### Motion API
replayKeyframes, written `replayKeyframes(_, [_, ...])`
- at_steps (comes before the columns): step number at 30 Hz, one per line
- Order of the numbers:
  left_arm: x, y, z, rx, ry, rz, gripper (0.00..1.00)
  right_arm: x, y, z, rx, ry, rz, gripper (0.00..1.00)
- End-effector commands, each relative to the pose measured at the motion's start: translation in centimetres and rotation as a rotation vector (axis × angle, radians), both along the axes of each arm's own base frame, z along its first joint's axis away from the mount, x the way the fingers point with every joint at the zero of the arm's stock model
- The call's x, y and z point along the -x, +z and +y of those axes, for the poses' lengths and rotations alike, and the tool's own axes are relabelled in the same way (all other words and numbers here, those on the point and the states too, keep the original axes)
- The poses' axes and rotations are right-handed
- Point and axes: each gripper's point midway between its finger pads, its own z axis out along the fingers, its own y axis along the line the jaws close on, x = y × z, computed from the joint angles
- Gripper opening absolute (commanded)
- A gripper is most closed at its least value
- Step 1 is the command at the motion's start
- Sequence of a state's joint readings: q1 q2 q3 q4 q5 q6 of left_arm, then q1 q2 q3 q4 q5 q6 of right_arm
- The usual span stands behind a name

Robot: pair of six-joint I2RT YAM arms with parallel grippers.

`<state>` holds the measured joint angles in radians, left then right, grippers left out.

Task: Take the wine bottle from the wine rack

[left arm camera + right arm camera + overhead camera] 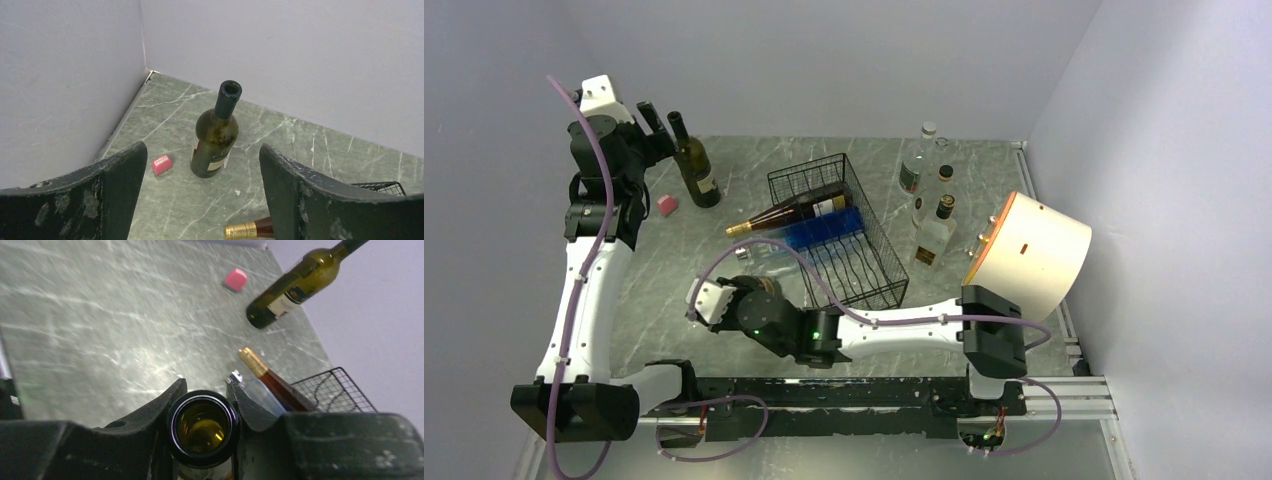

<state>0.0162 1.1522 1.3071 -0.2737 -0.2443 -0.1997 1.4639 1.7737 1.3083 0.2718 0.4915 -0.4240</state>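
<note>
The black wire wine rack (864,250) stands mid-table. A dark wine bottle with a gold foil top (789,212) lies across it, with its neck sticking out to the left. A blue bottle (826,232) lies beside it. My right gripper (696,302) is in front of the rack's left end. In the right wrist view it (206,387) is shut on the open neck of a dark glass bottle (202,427), whose body is hidden. My left gripper (652,125) is open at the back left. In the left wrist view it (202,149) is above an upright green wine bottle (217,135).
A pink block (667,204) lies near the upright green bottle (696,165). Four clear liquor bottles (936,190) stand to the right of the rack. A white cylinder with an orange rim (1034,255) lies at the right. A clear capped bottle (260,392) lies by my right finger. Walls enclose the table.
</note>
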Motion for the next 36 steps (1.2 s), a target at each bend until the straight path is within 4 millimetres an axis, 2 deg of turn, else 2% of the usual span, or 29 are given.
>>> replayKeyframes(1, [-0.3,0.9,0.2,0.011,0.009,-0.043,0.86,0.1,4.6,-0.3,-0.240,0.013,0.102,0.21])
replayKeyframes(6, [-0.5,0.7,-0.2,0.012,-0.012,-0.047,0.85,-2.4,4.5,-1.9,-0.317,-0.081,0.237,0.20])
replayKeyframes(10, [-0.9,0.5,-0.7,0.018,-0.043,-0.037,0.84,-4.6,3.5,-3.4,-0.365,-0.146,0.338,0.20])
replayKeyframes(14, [-1.3,0.0,-1.5,0.011,-0.082,-0.028,0.85,-7.3,2.3,-5.3,-0.373,-0.284,0.397,0.23])
replayKeyframes(16, [-1.7,-0.1,-2.2,0.009,-0.112,-0.021,0.86,-8.0,2.2,-5.8,-0.374,-0.310,0.418,0.28])
replayKeyframes(20, [-1.9,-0.4,-3.0,-0.005,-0.142,-0.011,0.88,-8.0,1.8,-5.7,-0.361,-0.296,0.423,0.39])
replayKeyframes(23, [-1.7,-0.1,-3.4,-0.032,-0.136,-0.015,0.89,-8.0,1.5,-5.7,-0.357,-0.297,0.437,0.51])
replayKeyframes(27, [-0.9,0.8,-5.7,-0.088,-0.173,-0.025,0.91,-8.1,2.0,-5.2,-0.344,-0.281,0.435,0.66])
replayKeyframes(31, [1.2,0.8,-7.3,-0.072,-0.227,-0.006,0.92,-8.2,2.9,-5.4,-0.334,-0.277,0.412,0.73])
replayKeyframes(36, [5.2,-0.1,-9.2,-0.013,-0.357,0.072,0.94,-7.4,4.3,-7.5,-0.350,-0.257,0.394,0.88])
